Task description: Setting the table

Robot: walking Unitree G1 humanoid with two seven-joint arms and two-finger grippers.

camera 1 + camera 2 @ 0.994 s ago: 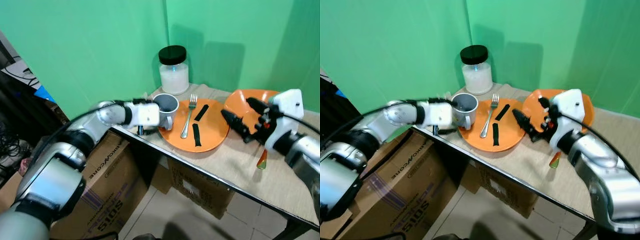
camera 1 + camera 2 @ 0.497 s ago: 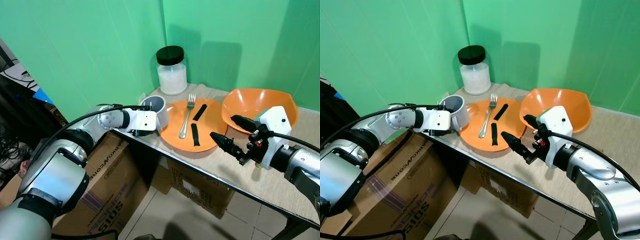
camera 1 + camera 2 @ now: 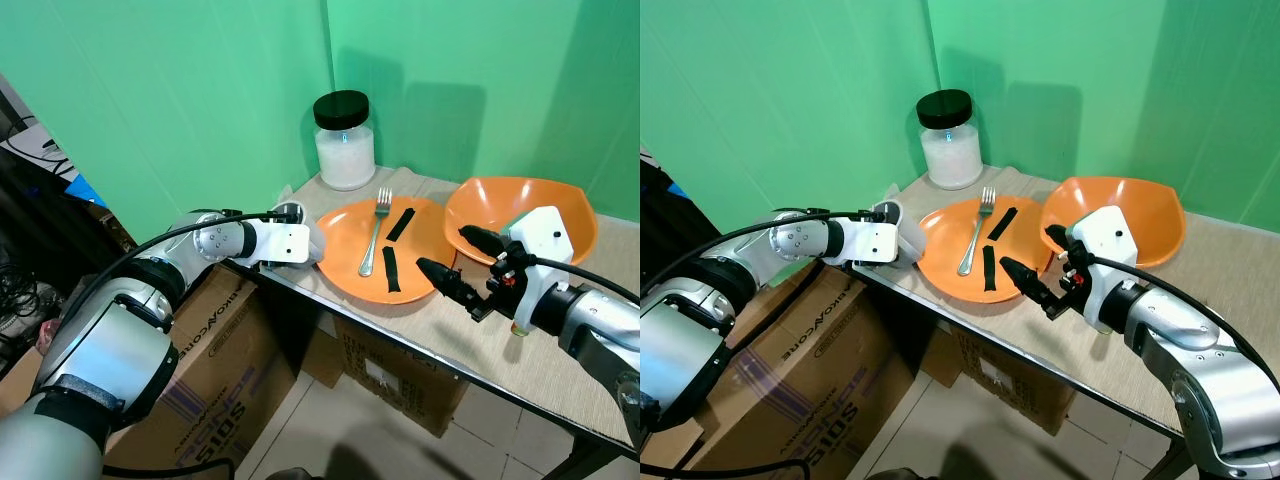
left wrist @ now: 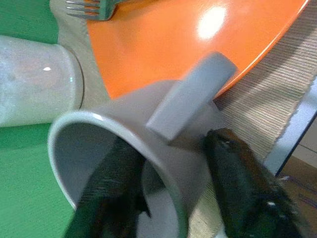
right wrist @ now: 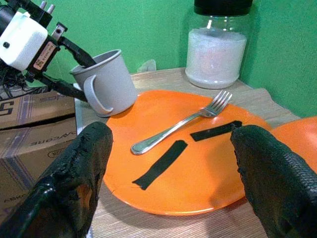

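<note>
Your left claw (image 4: 163, 198) grips the grey mug (image 5: 105, 83) by its wall, one finger inside, tilted at the table (image 3: 470, 340) edge just beside the orange plate (image 3: 400, 262). Your right claw (image 5: 173, 183) hovers wide open before that plate, which carries a fork (image 3: 375, 232)

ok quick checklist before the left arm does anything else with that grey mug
1. Grip on the grey mug: left gripper has one finger inside the rim and one outside. Ok.
2. Mug upright: tilted toward the table's corner. Not ok.
3. Mug clear of the orange plate: its handle lies at the plate's rim; contact cannot tell.
4. Fork undisturbed: lies on the plate. Ok.
5. Right gripper out of the way: open, over the plate's right edge, apart from the mug. Ok.
6. Glass jar standing behind the plate. Ok.
</note>
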